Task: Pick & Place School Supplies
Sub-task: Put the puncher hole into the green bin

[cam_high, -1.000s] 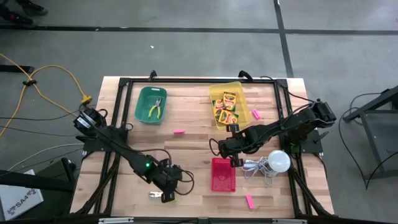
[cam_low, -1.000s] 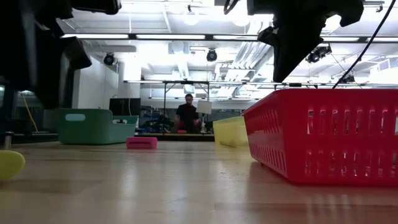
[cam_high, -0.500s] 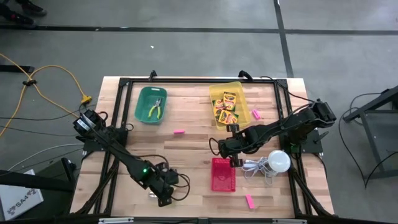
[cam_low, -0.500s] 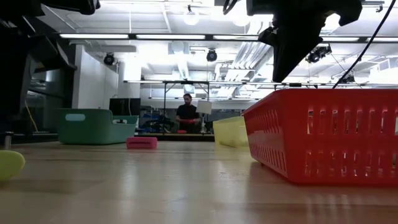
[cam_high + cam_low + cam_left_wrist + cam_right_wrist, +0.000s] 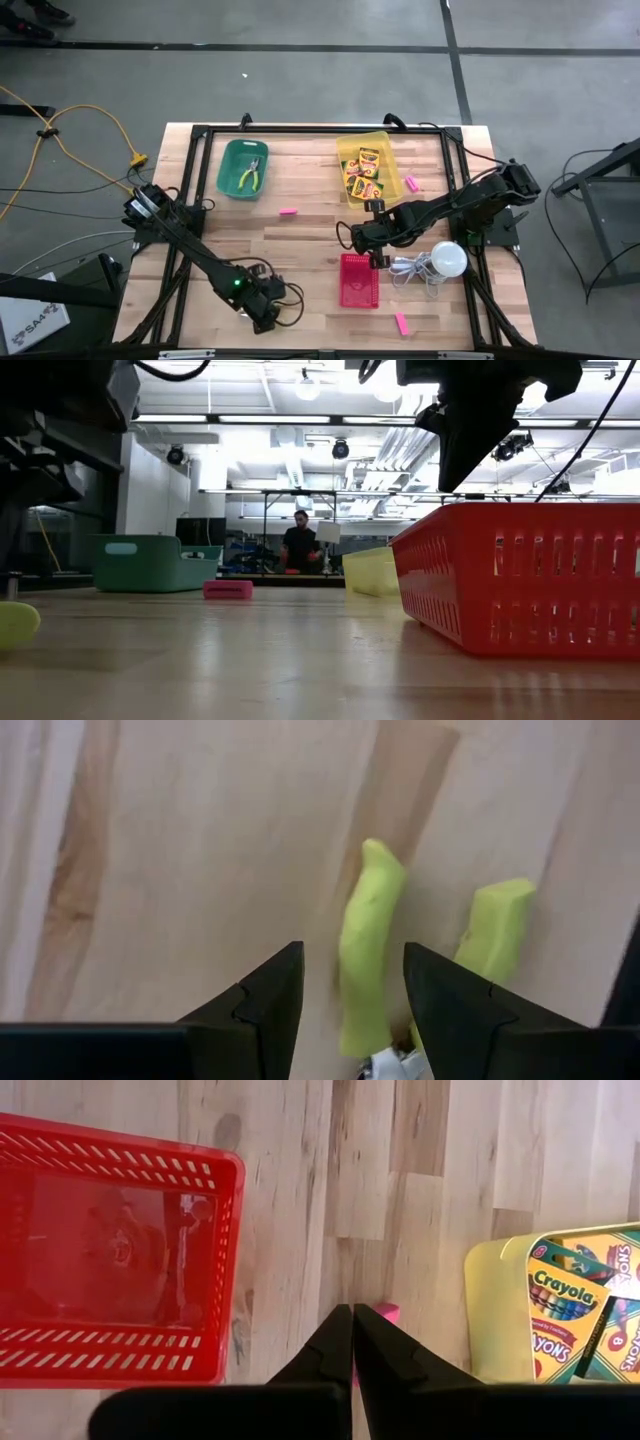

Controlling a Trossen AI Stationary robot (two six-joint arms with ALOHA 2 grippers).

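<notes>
Several yellow-and-green crayon boxes [image 5: 364,170] lie in the yellow bin [image 5: 345,150] at the far middle; they also show in the right wrist view [image 5: 560,1315]. Pink erasers lie flat on the table at the middle [image 5: 288,212], right of the bin [image 5: 411,184] and near the front edge [image 5: 400,323]. My right gripper [image 5: 352,237] is shut and raised between the yellow bin and the red basket [image 5: 345,280]; a pink eraser [image 5: 387,1312] shows just past its fingertips. My left gripper [image 5: 350,965] is open near the front edge [image 5: 262,320], low over a yellow-green-handled tool [image 5: 365,960]; one handle lies between its fingers.
A green bin [image 5: 228,160] at the far left holds yellow-handled pliers [image 5: 250,178]. A white bulb with a coiled cord [image 5: 447,258] lies right of the red basket. A person stands in the room beyond the table [image 5: 298,545]. Bare wood lies between the two arms.
My left gripper has gone toward the table's near edge and a little left, coming over the yellow-green-handled tool, which it now hides in the high view. The tool has stayed where it was.
</notes>
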